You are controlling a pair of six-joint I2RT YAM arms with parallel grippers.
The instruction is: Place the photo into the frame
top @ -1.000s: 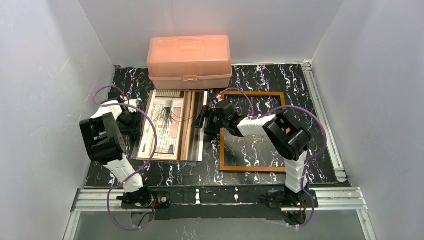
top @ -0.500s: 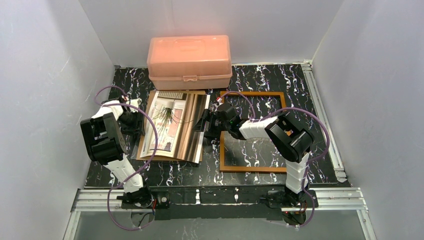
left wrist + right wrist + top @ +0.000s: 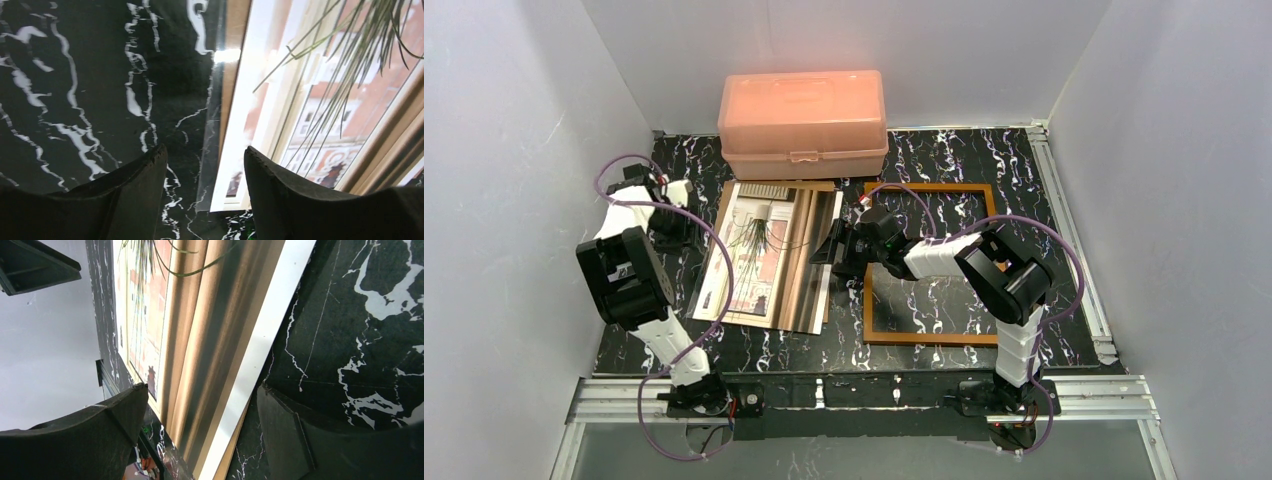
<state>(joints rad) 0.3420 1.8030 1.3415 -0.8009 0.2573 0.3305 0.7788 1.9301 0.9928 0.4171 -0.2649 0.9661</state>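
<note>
On the black, white-veined tabletop (image 3: 1044, 200), between white walls (image 3: 514, 150), lie the photo (image 3: 759, 250) and the frame (image 3: 929, 338). The left gripper (image 3: 205, 150) and right gripper (image 3: 202, 390) are both spread.

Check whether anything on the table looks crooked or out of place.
The photo lies askew left of the frame, twisted against the brown backing board beneath it, which shows past its edge. The open right claw straddles its right edge.
</note>
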